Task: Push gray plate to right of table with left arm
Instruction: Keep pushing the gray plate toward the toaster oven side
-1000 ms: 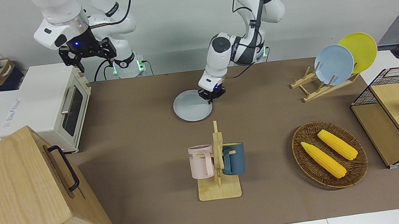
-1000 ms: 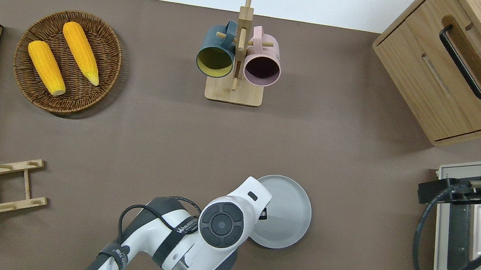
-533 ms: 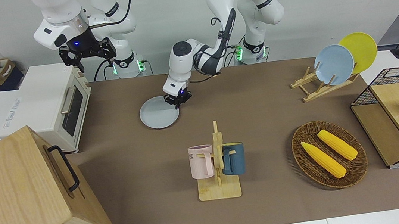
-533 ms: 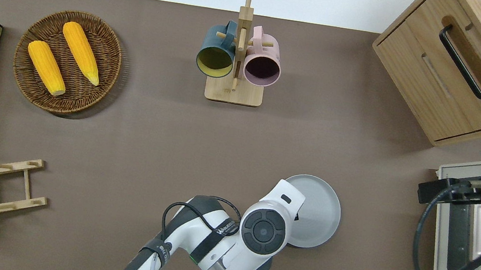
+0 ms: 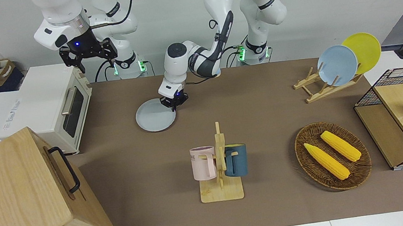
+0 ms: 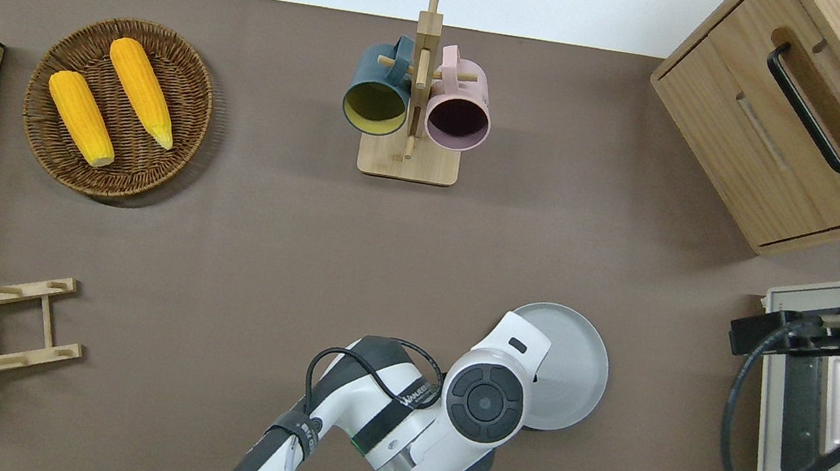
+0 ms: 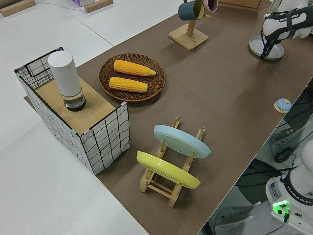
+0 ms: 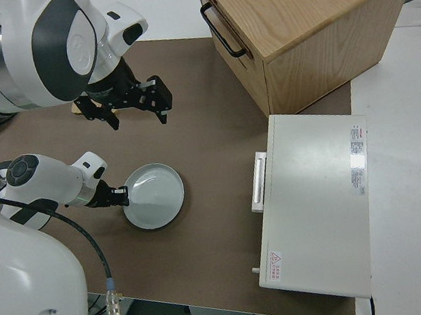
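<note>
The left gripper is down at the rim of the gray plate, on the edge twd the left arm's end of the table; its fingers look close together w/ nothing held, but I cannot tell for sure. The plate lies flat on the table, nearer to the robots than the mug rack and near the toaster oven. The right arm is parked, its gripper w/ fingers spread apart and empty.
</note>
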### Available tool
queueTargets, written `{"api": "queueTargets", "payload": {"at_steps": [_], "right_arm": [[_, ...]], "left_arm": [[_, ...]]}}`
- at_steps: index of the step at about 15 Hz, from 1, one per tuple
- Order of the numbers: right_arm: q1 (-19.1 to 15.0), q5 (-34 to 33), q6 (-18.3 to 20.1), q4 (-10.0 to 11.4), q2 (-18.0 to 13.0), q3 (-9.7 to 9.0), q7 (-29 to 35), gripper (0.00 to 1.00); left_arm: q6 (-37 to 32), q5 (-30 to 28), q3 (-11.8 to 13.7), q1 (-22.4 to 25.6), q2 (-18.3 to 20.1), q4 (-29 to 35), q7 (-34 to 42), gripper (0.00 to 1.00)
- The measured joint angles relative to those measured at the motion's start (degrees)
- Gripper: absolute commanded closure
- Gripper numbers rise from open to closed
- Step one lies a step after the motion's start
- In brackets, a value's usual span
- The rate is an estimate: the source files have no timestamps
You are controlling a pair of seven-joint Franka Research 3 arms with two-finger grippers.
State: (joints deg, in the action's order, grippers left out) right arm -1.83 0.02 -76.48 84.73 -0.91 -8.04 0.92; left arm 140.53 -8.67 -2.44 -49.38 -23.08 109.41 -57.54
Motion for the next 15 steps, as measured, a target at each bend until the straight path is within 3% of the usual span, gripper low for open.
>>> {"api": "queueTargets", "payload": {"at_steps": [3, 10, 15], "right_arm": [[0.0, 0.0, 0.0, 0.0, 0.0, 0.00, 0.0, 0.017], [0.0, 0.0, 0.0, 0.0, 0.0, 0.00, 0.0, 0.017], [0.0, 0.0, 0.0, 0.0, 0.0, 0.00, 0.0, 0.017]], "left_arm": [[-3.0, 0.0, 0.1, 0.0, -1.2, -1.9, -0.2, 0.00], [-5.5, 0.1, 1.1, 1.4, -1.8, -4.1, 1.2, 0.00], [-13.1, -0.8, 1.1, 4.5, 0.7, -4.8, 9.7, 0.00]]}}
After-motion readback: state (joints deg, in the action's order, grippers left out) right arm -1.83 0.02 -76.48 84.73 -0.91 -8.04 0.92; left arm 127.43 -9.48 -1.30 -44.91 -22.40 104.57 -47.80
